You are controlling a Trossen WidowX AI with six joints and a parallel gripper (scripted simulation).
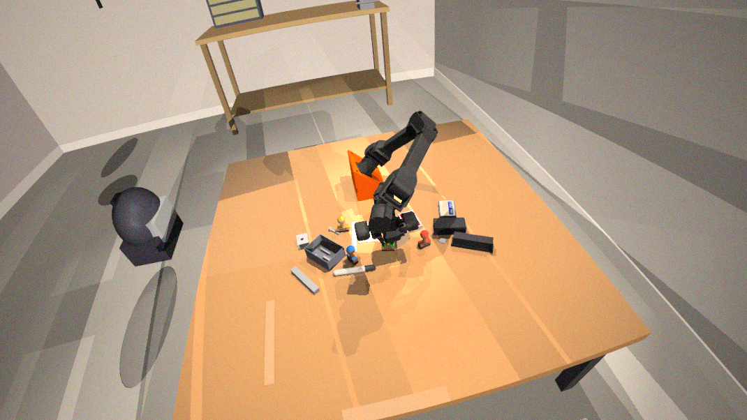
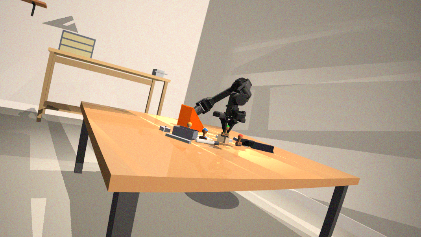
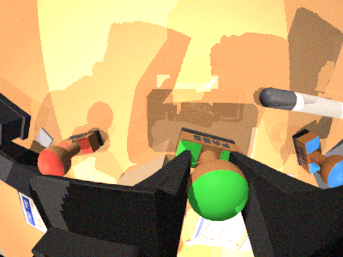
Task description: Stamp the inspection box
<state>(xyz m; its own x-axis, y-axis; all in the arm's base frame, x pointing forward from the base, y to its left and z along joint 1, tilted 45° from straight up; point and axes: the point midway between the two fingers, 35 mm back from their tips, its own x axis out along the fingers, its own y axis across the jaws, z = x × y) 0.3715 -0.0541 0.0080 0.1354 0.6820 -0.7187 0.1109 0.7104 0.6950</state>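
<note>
My gripper [image 1: 388, 239] [image 2: 227, 131] [image 3: 209, 158] is shut on the green-knobbed PASS stamp [image 1: 387, 245] [image 2: 225, 134] [image 3: 219, 194], holding it above the bench with its PASS label showing in the wrist view. The white card [image 3: 218, 231] lies below and behind the stamp; in the top view it is partly under the gripper. Its inspection box cannot be made out. A red-and-white item, perhaps the ink pad, is mostly hidden by the gripper in the top view. The stamp's underside is hidden.
A red-knobbed stamp [image 1: 424, 238] [image 3: 51, 162] and a blue-knobbed stamp [image 1: 350, 253] [image 3: 333, 170] flank the gripper. A marker [image 1: 347, 271], grey bin [image 1: 313, 257] and yellow-knobbed stamp [image 1: 341, 222] are nearby. Black blocks [image 1: 472, 243] and a blue-and-white box [image 1: 446, 208] lie right.
</note>
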